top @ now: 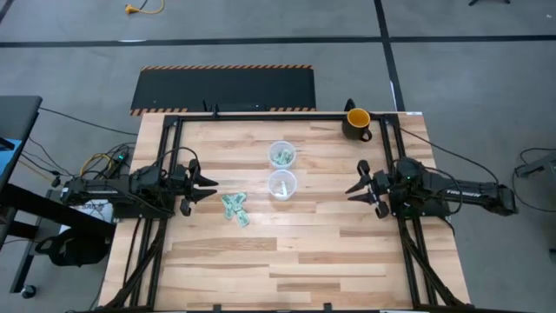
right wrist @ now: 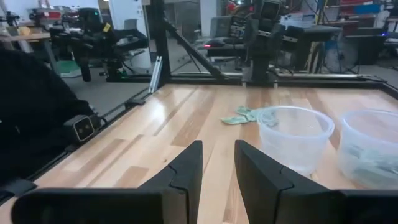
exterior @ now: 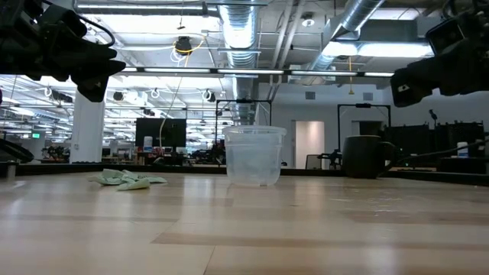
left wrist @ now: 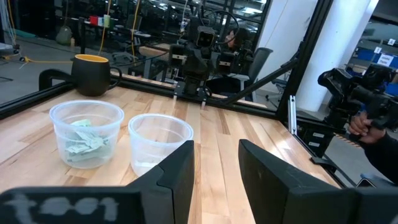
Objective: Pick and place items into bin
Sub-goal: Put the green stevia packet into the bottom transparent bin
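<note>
A pale wooden desk (top: 287, 252) sits in a big workshop with ducts overhead. The left gripper (top: 208, 184) hangs above its left side, fingers apart, holding nothing; the right gripper (top: 354, 189) mirrors it opposite, also parted and empty. Near the left one, green-and-white packets (top: 234, 209) lie loose. Mid-desk are two clear cups: the far cup (top: 281, 155) holds packets, the near cup (top: 281, 184) holds a small white item. A dark mug (top: 357, 123) stands at the far edge.

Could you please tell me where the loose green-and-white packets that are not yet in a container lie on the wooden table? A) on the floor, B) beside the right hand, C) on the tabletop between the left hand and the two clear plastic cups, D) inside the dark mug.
C: the high view shows the crumpled green-and-white packets on the bare wood, just ahead of the left hand and short of the nearer clear plastic cup.
</note>
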